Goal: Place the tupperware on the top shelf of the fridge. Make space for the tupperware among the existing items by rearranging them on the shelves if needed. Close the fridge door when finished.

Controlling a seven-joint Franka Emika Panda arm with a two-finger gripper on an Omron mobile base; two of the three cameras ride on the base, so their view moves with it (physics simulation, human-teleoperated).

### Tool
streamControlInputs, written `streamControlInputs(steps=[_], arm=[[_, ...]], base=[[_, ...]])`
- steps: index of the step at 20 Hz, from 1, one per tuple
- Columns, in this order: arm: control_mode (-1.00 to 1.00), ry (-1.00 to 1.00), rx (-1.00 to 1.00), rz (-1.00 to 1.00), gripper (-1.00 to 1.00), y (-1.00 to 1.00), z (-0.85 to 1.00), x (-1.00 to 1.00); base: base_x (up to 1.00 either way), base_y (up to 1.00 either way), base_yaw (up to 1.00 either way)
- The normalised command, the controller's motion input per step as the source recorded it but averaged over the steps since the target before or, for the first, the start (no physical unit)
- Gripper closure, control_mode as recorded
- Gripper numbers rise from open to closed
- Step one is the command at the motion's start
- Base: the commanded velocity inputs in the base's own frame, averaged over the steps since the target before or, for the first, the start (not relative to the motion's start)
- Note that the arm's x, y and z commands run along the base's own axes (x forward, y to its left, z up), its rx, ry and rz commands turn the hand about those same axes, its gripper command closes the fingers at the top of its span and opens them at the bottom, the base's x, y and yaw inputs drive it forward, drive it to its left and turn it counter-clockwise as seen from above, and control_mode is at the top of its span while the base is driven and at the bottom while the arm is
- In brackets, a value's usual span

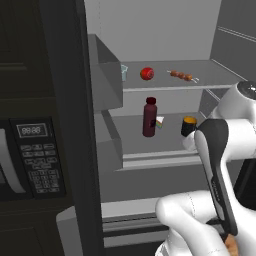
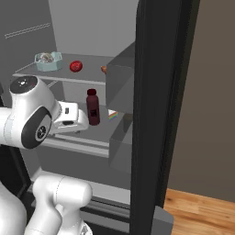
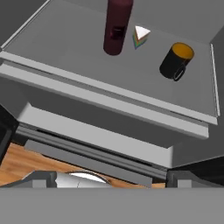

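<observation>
So you're parked in front of the fridge with both doors swung wide, grey interior all lit up, and a black microwave built in just left of it

Using the top shelf as the anchor: the tupperware is already sitting on it, tucked at the far left end by the wall. On the same slab, toward the middle, there's the red fruit, and further right the skewer, all apart from each other. So I'd say the placing bit looks done and no reshuffling is needed, there's bare shelf to spare

One shelf below the top shelf you've got the dark-red bottle, the small wedge just beside it, and the dark mug off to the right. None of that is in the way

The gripper hangs in front of that lower shelf, well below the top shelf, jaws spread wide and nothing between them

Which leaves closing up, as far as I can judge. Your next move is getting the arm clear of the interior, then coming round to the outer face of one open door and pushing it home, then the other. Watch the door bins on the swing
</observation>
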Motion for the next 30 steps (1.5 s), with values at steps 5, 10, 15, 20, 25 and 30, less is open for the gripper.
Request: streamControlInputs(steps=[5, 10, 15, 20, 25, 30], arm=[[1.00, 0.00, 0.00, 0.00, -1.00, 0.00, 0.00, 0.00], [1.00, 0.00, 0.00, 0.00, -1.00, 0.00, 0.00, 0.00], [1.00, 0.00, 0.00, 0.00, -1.00, 0.00, 0.00, 0.00], [1.00, 0.00, 0.00, 0.00, -1.00, 0.00, 0.00, 0.00], [1.00, 0.00, 0.00, 0.00, -1.00, 0.00, 0.00, 0.00], [1.00, 0.00, 0.00, 0.00, -1.00, 0.00, 0.00, 0.00]], base=[[-0.44, 0.07, -0.12], [-0.75, 0.01, -0.20], [-0.53, 0.12, -0.14], [-0.46, 0.07, -0.09], [-0.50, 0.17, -0.10], [-0.40, 0.29, -0.09]])
